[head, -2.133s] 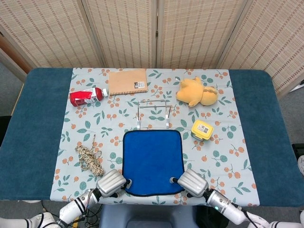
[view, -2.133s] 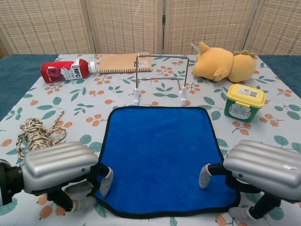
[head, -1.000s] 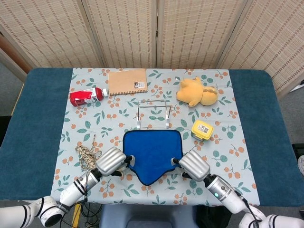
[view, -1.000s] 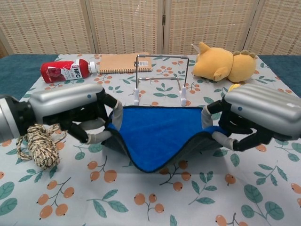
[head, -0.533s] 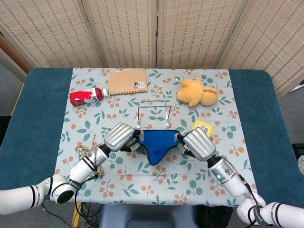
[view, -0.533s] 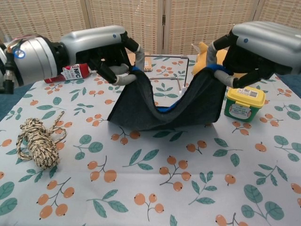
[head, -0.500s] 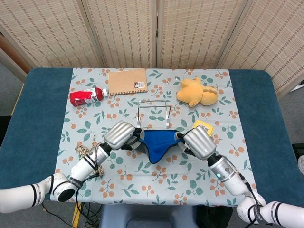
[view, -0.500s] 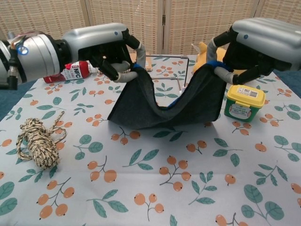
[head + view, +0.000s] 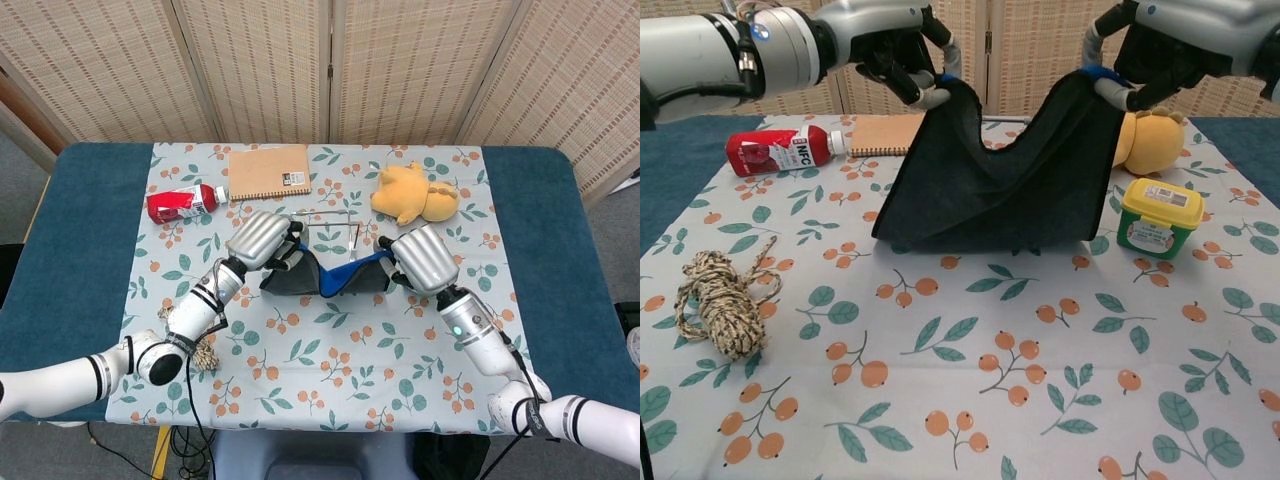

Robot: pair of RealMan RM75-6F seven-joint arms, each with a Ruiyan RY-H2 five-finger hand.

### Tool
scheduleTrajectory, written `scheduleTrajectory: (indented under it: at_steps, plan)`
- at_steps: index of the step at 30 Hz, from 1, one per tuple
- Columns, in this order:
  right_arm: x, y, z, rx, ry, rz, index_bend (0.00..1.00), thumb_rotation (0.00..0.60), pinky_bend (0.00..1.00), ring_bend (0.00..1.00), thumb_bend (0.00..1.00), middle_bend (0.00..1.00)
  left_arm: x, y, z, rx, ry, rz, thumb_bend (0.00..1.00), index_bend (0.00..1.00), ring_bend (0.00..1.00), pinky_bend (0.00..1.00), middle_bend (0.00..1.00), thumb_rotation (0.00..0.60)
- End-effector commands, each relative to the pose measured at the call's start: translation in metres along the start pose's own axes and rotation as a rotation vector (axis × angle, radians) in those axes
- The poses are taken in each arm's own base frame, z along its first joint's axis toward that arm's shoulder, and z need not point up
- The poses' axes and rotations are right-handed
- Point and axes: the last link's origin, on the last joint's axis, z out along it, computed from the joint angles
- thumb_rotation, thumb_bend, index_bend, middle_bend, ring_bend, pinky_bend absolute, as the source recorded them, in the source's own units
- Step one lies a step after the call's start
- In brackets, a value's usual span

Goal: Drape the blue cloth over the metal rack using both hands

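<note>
Floral-printed tablecloth (image 9: 970, 400) covers the table under everything. Above it the blue cloth (image 9: 1010, 180) hangs lifted between both hands, sagging in the middle, its dark underside toward the chest camera and its lower edge touching the table. It hides most of the metal rack (image 9: 330, 215), whose top bar shows just behind it in the head view. Fingers curled, the left hand (image 9: 902, 45) grips the cloth's left upper corner; the right hand (image 9: 1160, 45) grips the right upper corner.
</note>
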Motion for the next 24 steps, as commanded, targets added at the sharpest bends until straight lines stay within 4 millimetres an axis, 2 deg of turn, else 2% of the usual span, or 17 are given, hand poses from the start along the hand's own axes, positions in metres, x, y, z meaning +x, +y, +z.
scheduleTrajectory:
  at_steps: [1, 12, 24]
  plan:
    - [0.003, 0.003, 0.012, -0.019, 0.005, -0.008, 0.71, 0.600, 0.94, 0.86, 0.49, 0.93, 0.011, -0.005, 0.014, 0.035, 0.030, 0.013, 0.44, 0.58, 0.92, 1.00, 0.91, 0.600]
    - [0.010, 0.001, 0.048, -0.048, 0.028, 0.001, 0.71, 0.600, 0.94, 0.86, 0.49, 0.93, 0.043, -0.017, 0.041, 0.140, 0.095, 0.064, 0.44, 0.58, 0.91, 1.00, 0.91, 0.600]
    - [0.016, 0.014, 0.083, -0.100, 0.039, -0.045, 0.72, 0.600, 0.94, 0.86, 0.49, 0.93, 0.052, -0.032, 0.058, 0.232, 0.117, 0.054, 0.44, 0.58, 0.91, 1.00, 0.91, 0.600]
